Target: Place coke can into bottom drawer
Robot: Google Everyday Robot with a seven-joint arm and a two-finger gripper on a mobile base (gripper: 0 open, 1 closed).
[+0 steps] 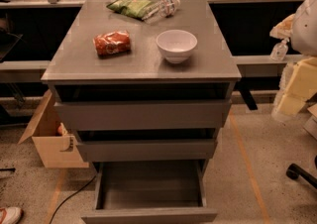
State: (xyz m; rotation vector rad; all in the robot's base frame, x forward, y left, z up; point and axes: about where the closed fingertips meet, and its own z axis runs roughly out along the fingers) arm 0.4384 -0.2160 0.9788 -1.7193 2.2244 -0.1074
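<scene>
The coke can (112, 43) lies on its side on the left part of the grey cabinet top (74, 64). It is red-orange with white lettering. The bottom drawer (148, 188) is pulled out, and its grey interior shows nothing inside. The two drawers above it stand slightly open. My gripper (294, 86) shows as pale yellowish blocks at the right edge of the view, to the right of the cabinet and above the height of its top. It is well away from the can and holds nothing that I can see.
A white bowl (177, 44) stands right of the can. A green snack bag (130, 6) and a clear bottle (163, 8) lie at the back of the top. A cardboard box (49, 141) sits on the floor at the left. A chair caster (297, 171) is at the right.
</scene>
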